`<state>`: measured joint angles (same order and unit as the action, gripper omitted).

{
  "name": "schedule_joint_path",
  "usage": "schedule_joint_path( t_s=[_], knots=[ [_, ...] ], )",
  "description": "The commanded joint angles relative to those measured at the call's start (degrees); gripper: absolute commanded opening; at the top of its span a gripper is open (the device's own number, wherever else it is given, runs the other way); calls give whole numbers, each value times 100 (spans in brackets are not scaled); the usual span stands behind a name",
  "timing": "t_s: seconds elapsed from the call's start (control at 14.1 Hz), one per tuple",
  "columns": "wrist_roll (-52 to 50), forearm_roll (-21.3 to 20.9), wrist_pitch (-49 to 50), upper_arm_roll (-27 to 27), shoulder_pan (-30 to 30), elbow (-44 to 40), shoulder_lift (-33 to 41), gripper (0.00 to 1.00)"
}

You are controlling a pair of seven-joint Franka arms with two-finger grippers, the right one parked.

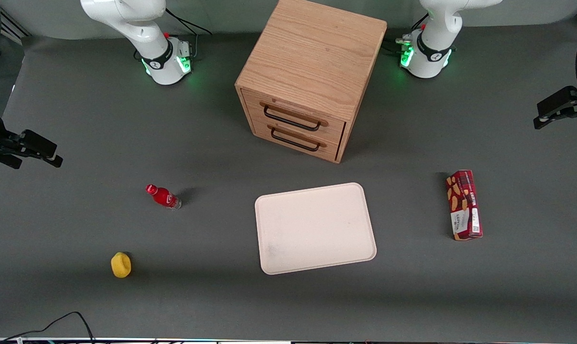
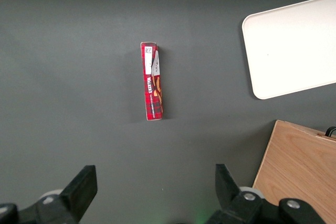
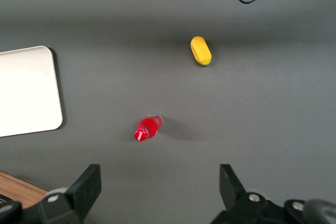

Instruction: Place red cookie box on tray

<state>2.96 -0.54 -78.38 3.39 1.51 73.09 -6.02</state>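
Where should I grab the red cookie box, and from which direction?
Come straight down with the open gripper and close across the narrow width of the red cookie box near mid-length. It lies flat on the table, long sides free, so that grip should stay balanced.

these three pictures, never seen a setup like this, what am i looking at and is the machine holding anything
Two robot arms stand at a grey table. One picture looks down from the front; the other two come from cameras on the arms' wrists. The working arm's gripper hangs open above the red cookie box, holding nothing. The box lies on the table toward the working arm's end, apart from the cream tray, which has nothing on it. A wooden drawer cabinet stands farther from the front camera than the tray. Toward the parked arm's end are a small red bottle and a yellow object.
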Motion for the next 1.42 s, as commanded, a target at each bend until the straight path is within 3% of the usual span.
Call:
schedule_joint_path(
  t_s=[0.0, 1.35],
  knots=[
    [-85, -104, 33, -32, -37, 109, 136, 100],
    [-59, -104, -37, -49, -45, 153, -31, 100]
  ],
)
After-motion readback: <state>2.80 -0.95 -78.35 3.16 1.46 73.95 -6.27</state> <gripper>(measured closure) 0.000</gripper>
